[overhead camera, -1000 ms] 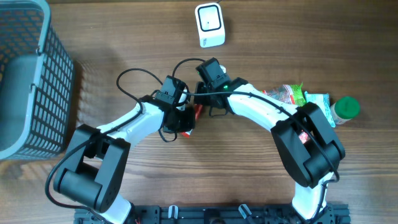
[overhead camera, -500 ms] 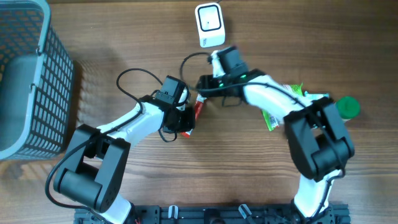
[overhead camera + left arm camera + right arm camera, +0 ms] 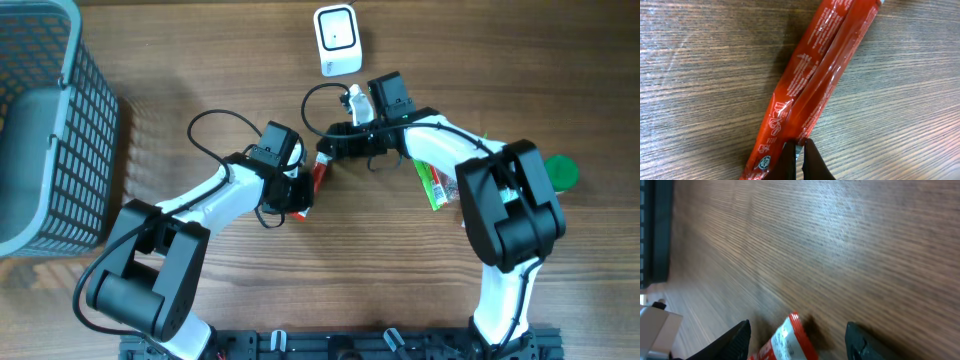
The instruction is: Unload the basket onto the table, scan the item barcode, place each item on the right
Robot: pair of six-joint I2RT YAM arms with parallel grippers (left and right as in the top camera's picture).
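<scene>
The left gripper (image 3: 798, 151) is pinched tight on the lengthwise seam of the red stick packet (image 3: 812, 80). The packet sits near the middle of the table (image 3: 200, 70), on the near side of the white barcode scanner (image 3: 338, 40), which stands by the far edge. The right gripper (image 3: 799, 342) is spread wide and holds nothing, with one finger on either side of the packet's red-and-white end and neither touching it. This looks like a handover or a regrip before the packet is shown to the scanner. To do it well, the right fingers should close squarely across the end, clear of any printed code. The left pinch should let go only once that hold is firm, because the film looks slick and limp. No barcode shows in these views, so the packet probably needs turning until its code faces the scanner window. By count there is one red packet, one scanner, one grey mesh basket (image 3: 92, 120) at the left edge and one green-capped bottle (image 3: 560, 172) toward the right edge. Green-printed packets (image 3: 435, 188) lie partly under the right arm, at least one, though how many cannot be told.
</scene>
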